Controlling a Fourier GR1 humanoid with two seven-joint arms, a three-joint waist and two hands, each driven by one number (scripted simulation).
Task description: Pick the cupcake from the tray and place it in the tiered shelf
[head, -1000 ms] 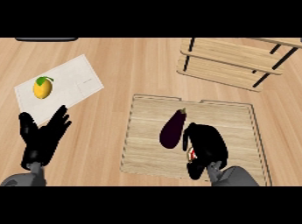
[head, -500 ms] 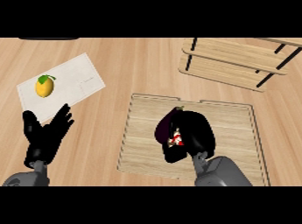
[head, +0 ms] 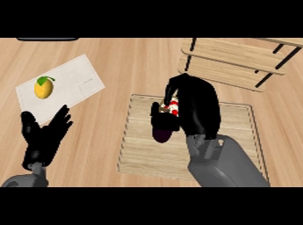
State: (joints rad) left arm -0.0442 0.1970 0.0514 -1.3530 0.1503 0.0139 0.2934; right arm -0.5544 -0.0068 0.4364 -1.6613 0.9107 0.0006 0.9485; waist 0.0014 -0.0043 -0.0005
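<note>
Cupcake (head: 172, 107): held above the tray (head: 238, 123), red-and-white top partly seen; light, soft frosting, easily crushed, best taken by the base.
Right hand (head: 196, 107): fingers curled round the cupcake, apparently.
Tiered shelf (head: 244, 61): at 1 o'clock.
Left hand (head: 47, 136): spread, resting at 8 o'clock on the surface (head: 134, 61).

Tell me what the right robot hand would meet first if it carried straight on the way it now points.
Probably the tiered shelf. The right robot hand, curled round the cupcake, points up the view toward its lower tier; height is unclear, so it could pass over the edge.
</note>
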